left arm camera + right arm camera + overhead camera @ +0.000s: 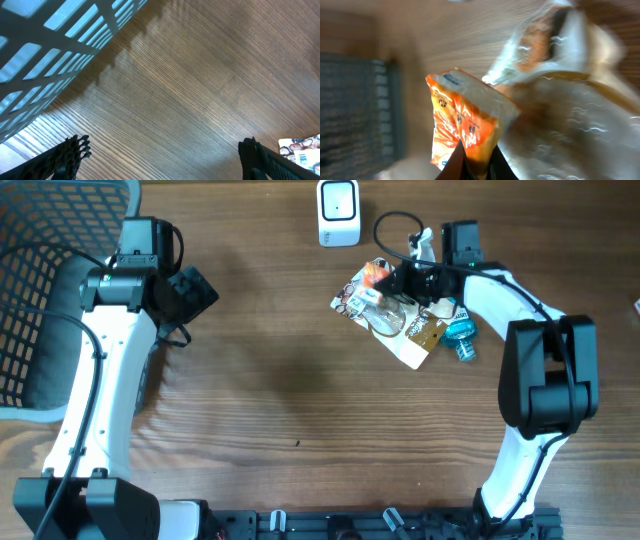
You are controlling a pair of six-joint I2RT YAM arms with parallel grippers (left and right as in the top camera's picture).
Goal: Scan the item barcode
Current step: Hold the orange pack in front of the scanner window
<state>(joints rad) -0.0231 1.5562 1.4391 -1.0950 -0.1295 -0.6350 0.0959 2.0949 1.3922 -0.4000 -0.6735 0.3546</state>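
Right wrist view has the right gripper (471,167) clamped on the lower corner of the orange packet (462,120) — a thin pinch on crinkled film, with most of the packet standing free above the jaws. A clear bag (560,115) crowds it on one side. The frame is blurred there, so I cannot tell whether the two merely touch or overlap.

From overhead, the packet sits in a small heap below and to the right of the scanner (338,212), near it but not in front of its face. A brown packet (424,332) and a blue bottle (462,338) lie on the side of the heap farther from the scanner.

Likely trouble starts with the grip. Held by one corner, the packet could slip out on the way to the scanner. It could also fold or swing, so that the code never faces the scanner flat. No barcode shows on the orange packet in any view, so it may sit on the side turned away, which would call for a twist of the wrist. The clear bag could also ride along if it is caught against the film, and mask the code.

Far to the left of the scanner, the left gripper (162,152) hangs over bare table (280,380) with its jaws wide and empty — too distant to steady anything.
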